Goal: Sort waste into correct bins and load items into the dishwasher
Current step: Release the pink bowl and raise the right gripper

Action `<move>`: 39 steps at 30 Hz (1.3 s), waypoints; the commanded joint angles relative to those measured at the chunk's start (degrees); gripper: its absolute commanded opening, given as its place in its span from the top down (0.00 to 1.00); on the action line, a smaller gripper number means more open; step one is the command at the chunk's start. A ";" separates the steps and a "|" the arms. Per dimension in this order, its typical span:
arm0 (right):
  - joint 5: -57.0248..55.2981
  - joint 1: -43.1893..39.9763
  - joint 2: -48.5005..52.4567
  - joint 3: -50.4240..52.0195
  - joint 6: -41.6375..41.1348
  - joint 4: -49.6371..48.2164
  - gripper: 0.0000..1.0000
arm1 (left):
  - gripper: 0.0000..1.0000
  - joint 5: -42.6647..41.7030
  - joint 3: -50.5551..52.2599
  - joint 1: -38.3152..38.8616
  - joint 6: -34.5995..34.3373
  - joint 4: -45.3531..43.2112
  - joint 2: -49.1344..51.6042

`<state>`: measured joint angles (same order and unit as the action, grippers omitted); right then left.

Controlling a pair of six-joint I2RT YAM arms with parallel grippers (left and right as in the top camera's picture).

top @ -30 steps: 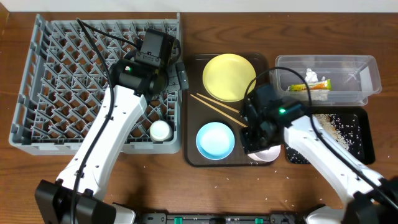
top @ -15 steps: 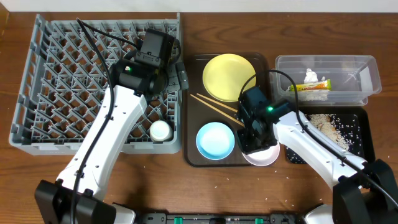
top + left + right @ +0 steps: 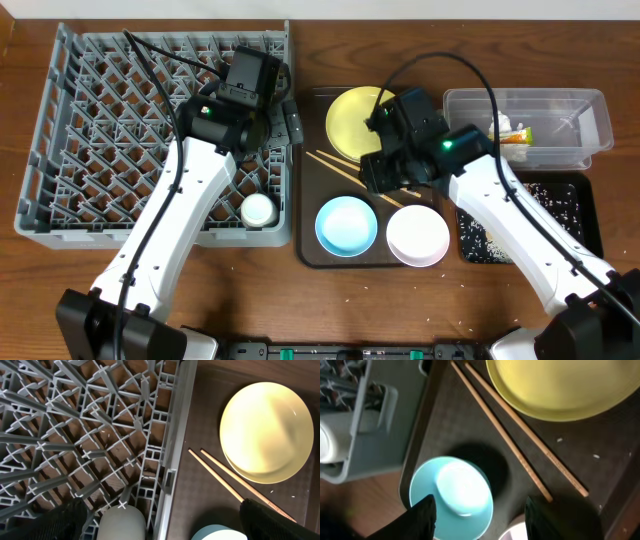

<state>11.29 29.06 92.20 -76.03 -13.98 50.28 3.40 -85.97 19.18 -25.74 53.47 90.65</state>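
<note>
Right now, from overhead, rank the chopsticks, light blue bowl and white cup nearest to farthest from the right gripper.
1. chopsticks, just beside the right gripper, on the brown tray.
2. light blue bowl, at the tray's near edge.
3. white cup, in the rack.

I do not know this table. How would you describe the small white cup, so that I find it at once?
Start at the large grey dish rack on the left of the table. In its near corner beside the brown tray sits the small white cup. It is the only dish visible in the rack, far smaller than the white bowl on the tray.
</note>
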 commanded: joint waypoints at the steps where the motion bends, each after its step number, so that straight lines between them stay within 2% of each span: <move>1: -0.35 0.26 0.42 -0.39 -1.81 -0.15 0.45 | 0.02 0.92 -0.48 -0.24 -0.24 0.02 -0.42; 11: 2.29 1.44 4.85 -0.37 -2.97 -0.46 0.44 | 0.02 0.90 -0.48 -0.24 -0.24 0.00 -0.42; 22: -0.20 1.60 5.97 -0.37 -5.77 0.90 0.45 | 0.02 0.07 -0.50 -0.24 -0.20 -0.83 -0.44; 29: -1.86 0.63 5.95 -0.39 -5.81 2.32 0.46 | 0.00 -9.90 -0.50 -0.17 0.63 0.00 -0.76; 33: 0.96 -2.67 5.95 -1.38 -5.86 1.14 0.44 | 0.05 -17.07 -0.50 0.00 0.63 2.38 -0.79; 39: 4.17 -5.07 5.97 -1.66 -4.61 1.84 0.44 | 0.10 -17.99 -0.50 1.44 0.59 7.10 -0.79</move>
<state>13.21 24.47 97.82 -76.16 -19.03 51.68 -11.84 -85.97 19.77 -25.45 59.13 90.65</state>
